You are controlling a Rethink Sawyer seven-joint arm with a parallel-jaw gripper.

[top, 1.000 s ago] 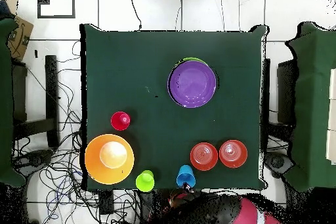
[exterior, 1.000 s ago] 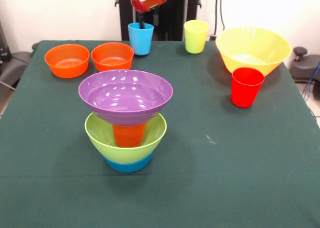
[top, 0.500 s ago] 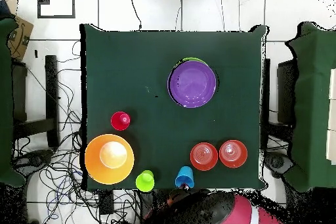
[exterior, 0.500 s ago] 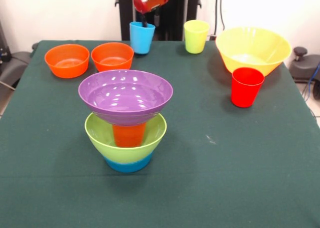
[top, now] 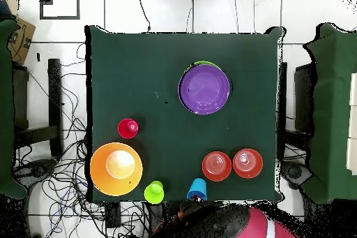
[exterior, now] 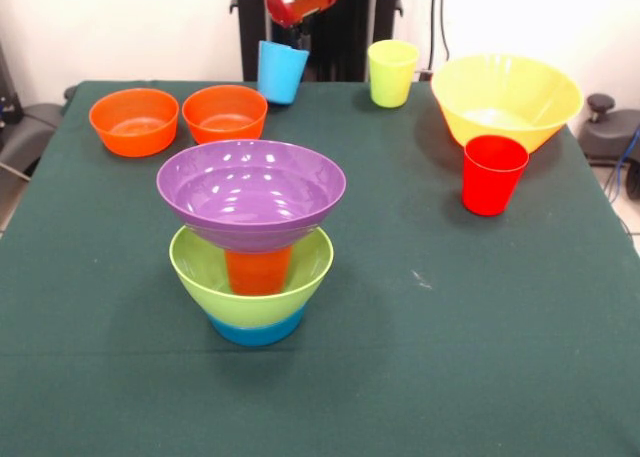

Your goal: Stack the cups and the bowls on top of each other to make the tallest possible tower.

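At desk's [exterior: 470, 307] back edge | my end effector [exterior: 293, 43] reaches down, grasping light blue tapered plastic cup's [exterior: 281, 73] rim | cup tilted, lifted.

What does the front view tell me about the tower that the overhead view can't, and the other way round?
Front view only: the tower's layers, blue bowl lowest, lime green bowl, orange cup, purple bowl on top; the light blue cup tilted at the gripper. Overhead view only: the purple bowl hides nearly everything under it, leaving a green sliver. Both: red cup, yellow-green cup, two orange bowls and the yellow bowl unstacked.
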